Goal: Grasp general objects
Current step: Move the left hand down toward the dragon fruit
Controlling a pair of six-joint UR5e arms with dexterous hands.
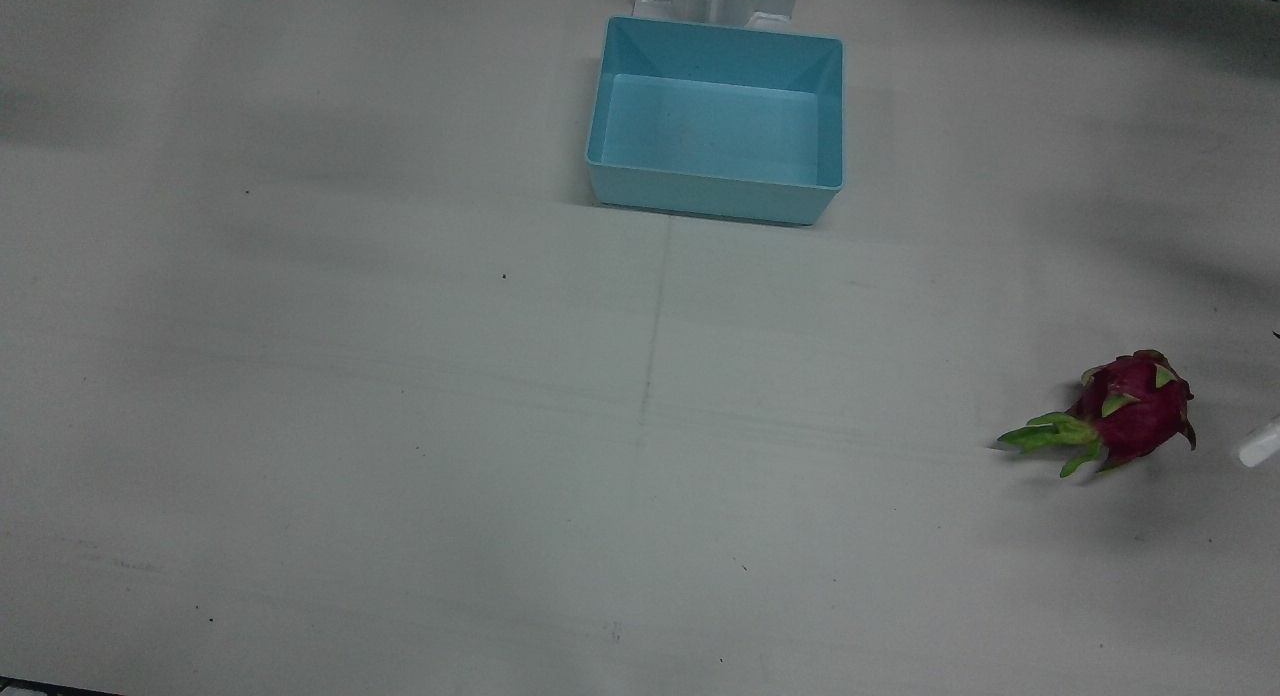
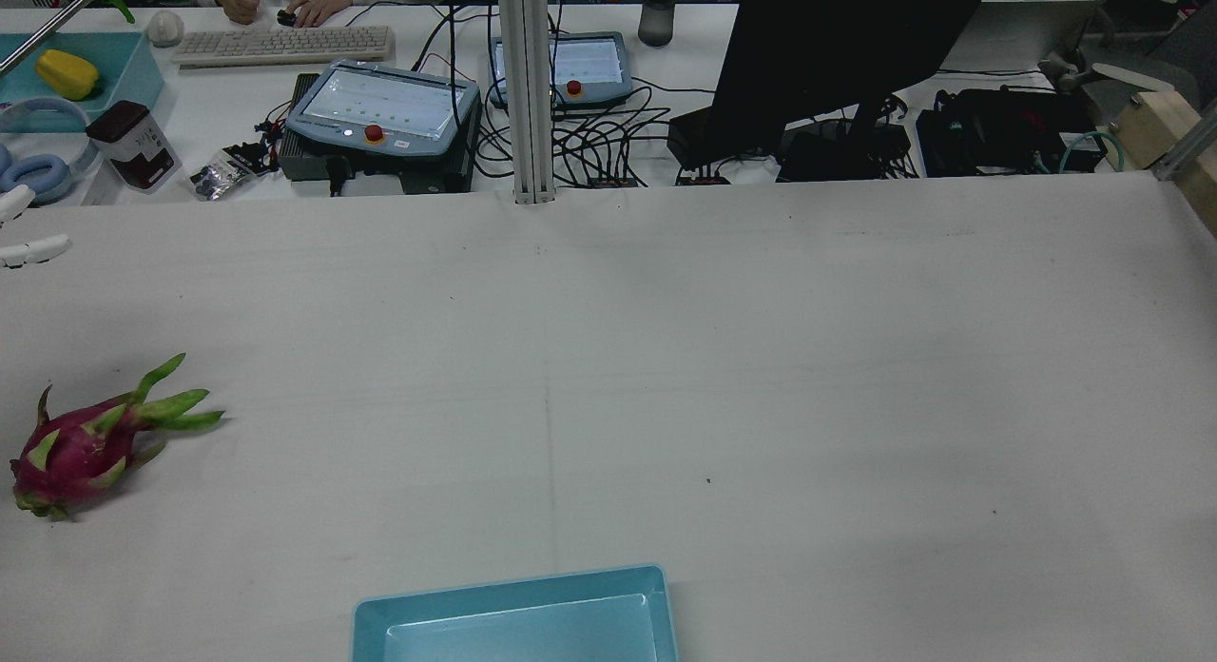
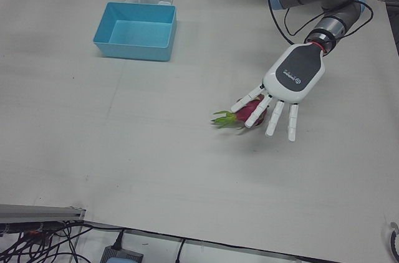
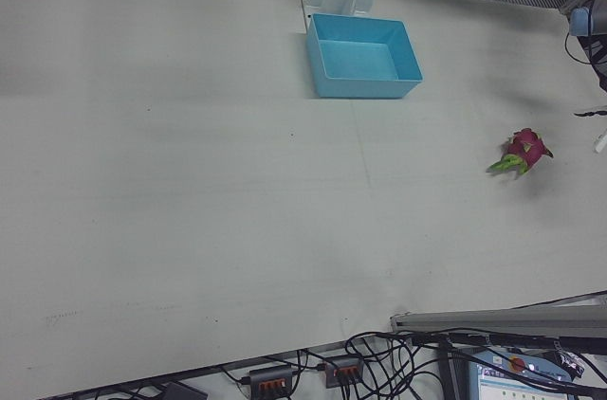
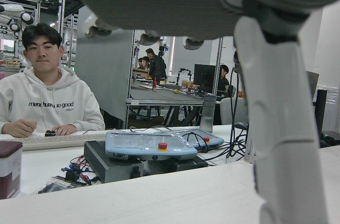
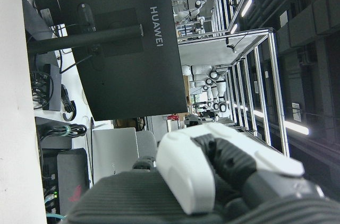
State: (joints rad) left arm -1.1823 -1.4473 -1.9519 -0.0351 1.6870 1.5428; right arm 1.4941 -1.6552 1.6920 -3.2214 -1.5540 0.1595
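Left hand (image 3: 278, 102) hangs over the white table (image 3: 156, 151) with its fingers (image 3: 291, 122) spread apart and pointing nearly level toward the operators' side, holding nothing. In the left-front view its innermost fingers overlap the dragon fruit (image 3: 244, 113), yet the front view shows the fruit (image 1: 1130, 413) lying free on the table with only a white fingertip (image 1: 1258, 443) beside it at the frame edge, so whether any finger touches the fruit cannot be told. The fruit lies on its side just under and inward of the hand, its green leafy end pointing away from the hand toward the table's middle. Well away from the hand, toward the pedestal side of the table, stands a light blue bin (image 3: 137, 31), empty. Right hand (image 6: 212, 181) shows only in its own camera, close up and partly cropped; its state cannot be told. Beyond the table, a person (image 5: 45, 96) sits at a keyboard (image 2: 282, 44).
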